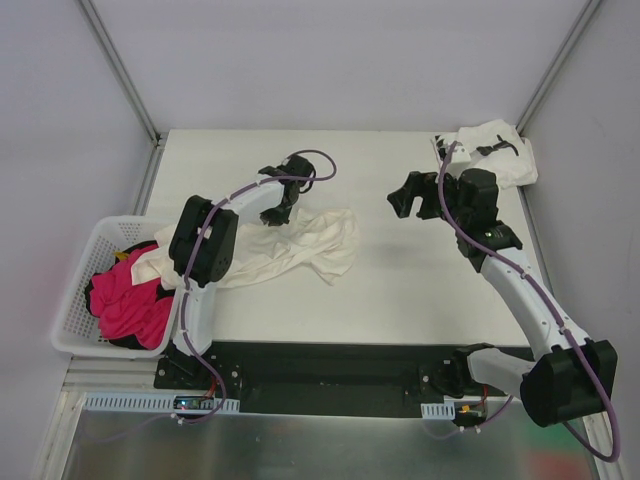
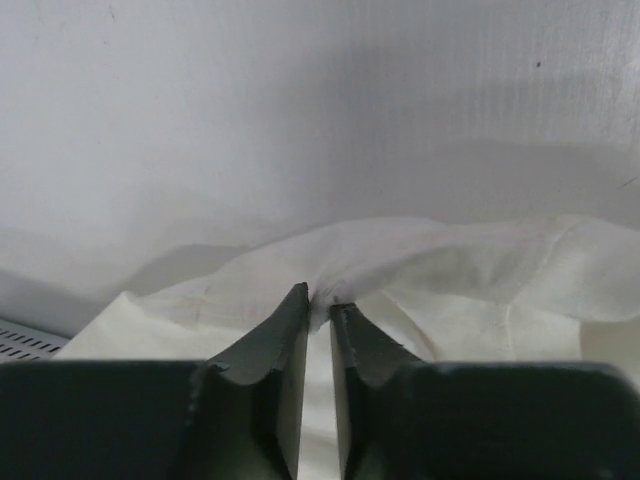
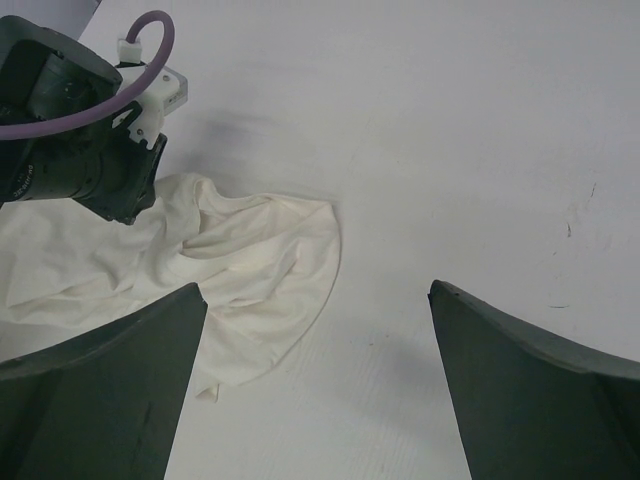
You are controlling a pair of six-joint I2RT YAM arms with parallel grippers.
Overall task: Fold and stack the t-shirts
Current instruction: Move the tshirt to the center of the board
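A large cream-white t-shirt [image 1: 300,245] lies crumpled on the table left of centre, one end trailing toward the basket. My left gripper [image 1: 278,212] is down at its far edge, and in the left wrist view the jaws [image 2: 320,295] pinch a raised fold of the cream cloth [image 2: 480,270]. A second t-shirt [image 1: 495,150], white with black marks, lies bunched at the back right corner. My right gripper [image 1: 408,200] hovers over bare table right of the cream shirt [image 3: 250,270], its fingers [image 3: 315,285] wide apart with nothing between them.
A white plastic basket [image 1: 75,290] stands off the table's left edge, holding pink and dark cloth [image 1: 125,300]. The left arm's wrist [image 3: 70,150] shows in the right wrist view. Grey walls enclose the table on three sides.
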